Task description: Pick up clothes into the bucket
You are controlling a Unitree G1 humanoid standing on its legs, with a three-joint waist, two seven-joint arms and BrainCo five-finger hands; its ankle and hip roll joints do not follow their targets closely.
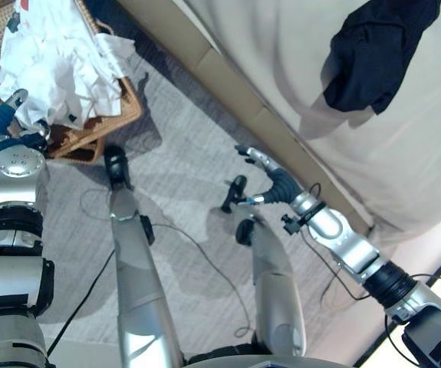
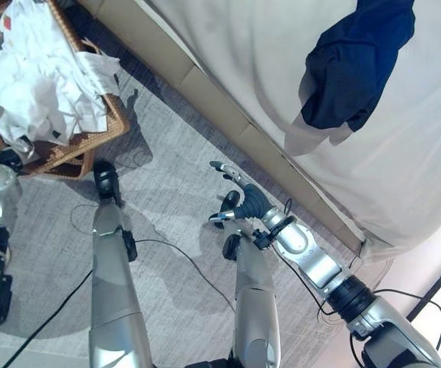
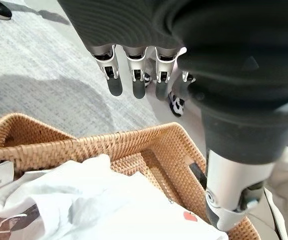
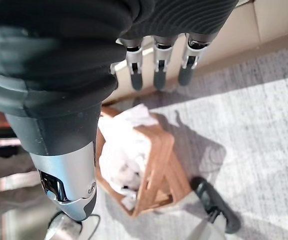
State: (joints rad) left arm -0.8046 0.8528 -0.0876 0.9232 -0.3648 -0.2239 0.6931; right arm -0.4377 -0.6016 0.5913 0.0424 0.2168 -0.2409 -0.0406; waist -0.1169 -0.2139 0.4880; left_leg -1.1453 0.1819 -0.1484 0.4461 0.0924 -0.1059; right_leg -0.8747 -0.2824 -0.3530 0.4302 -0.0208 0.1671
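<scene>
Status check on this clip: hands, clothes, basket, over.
Both hands open, empty: left hand above the wicker basket, right hand over carpet. White clothes in basket. Dark garment on the bed. Nothing blocking.

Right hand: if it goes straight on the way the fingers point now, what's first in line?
Probably the wicker basket. The right hand is open over the grey carpet, fingers aimed toward that basket; depth is unclear, so it could graze the carpet first.
</scene>
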